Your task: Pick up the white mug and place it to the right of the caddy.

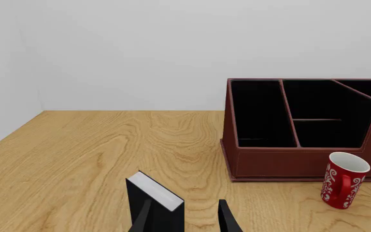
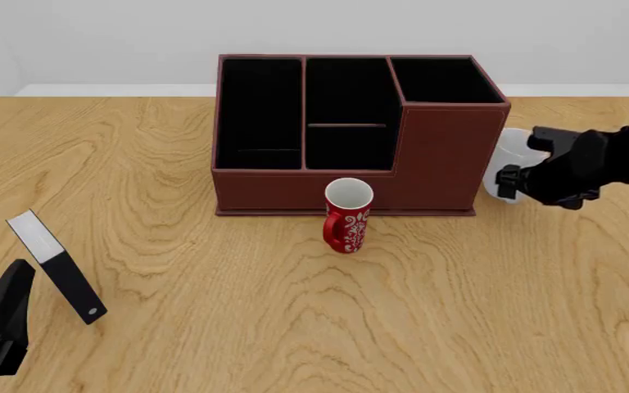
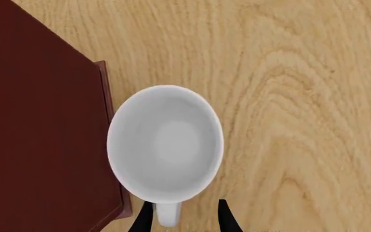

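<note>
The white mug (image 3: pixel 164 145) stands upright on the table, right beside the caddy's right wall (image 3: pixel 37 125). In the front view only part of the mug (image 2: pixel 504 166) shows behind my right gripper (image 2: pixel 520 182). The right gripper (image 3: pixel 184 220) is open above it. The mug's handle (image 3: pixel 167 215) lies between the fingers, close to one finger and clear of the other. The dark red-brown caddy (image 2: pixel 435 168) sits mid-table and also shows in the left wrist view (image 1: pixel 282 162). My left gripper (image 2: pixel 17 274) is open and empty at the near left.
A red patterned mug (image 2: pixel 347 217) stands just in front of the caddy; it also shows in the left wrist view (image 1: pixel 343 180). A black-and-white slab (image 2: pixel 58 266) leans by the left gripper, just ahead of its fingers (image 1: pixel 154 200).
</note>
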### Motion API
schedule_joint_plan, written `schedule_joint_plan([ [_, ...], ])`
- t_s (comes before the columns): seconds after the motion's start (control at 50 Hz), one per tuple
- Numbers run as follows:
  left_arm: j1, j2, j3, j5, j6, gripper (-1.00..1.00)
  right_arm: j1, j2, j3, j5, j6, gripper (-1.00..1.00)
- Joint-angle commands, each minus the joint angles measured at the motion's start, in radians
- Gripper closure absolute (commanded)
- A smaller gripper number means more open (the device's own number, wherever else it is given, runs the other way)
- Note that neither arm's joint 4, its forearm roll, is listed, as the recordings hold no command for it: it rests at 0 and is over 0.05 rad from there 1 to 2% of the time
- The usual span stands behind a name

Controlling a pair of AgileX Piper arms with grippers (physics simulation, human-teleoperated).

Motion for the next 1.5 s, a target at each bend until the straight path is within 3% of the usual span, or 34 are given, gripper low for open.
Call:
schedule_joint_plan([
  [0.02,0.000,0.000,0.000,0.000,0.000,-1.00,0.015,-0.003,0.016,-0.008,0.002,-1.00],
  [1.5,0.000,0.000,0.000,0.000,0.000,-1.00,0.041,-0.096,0.149,-0.068,0.011,-1.00],
])
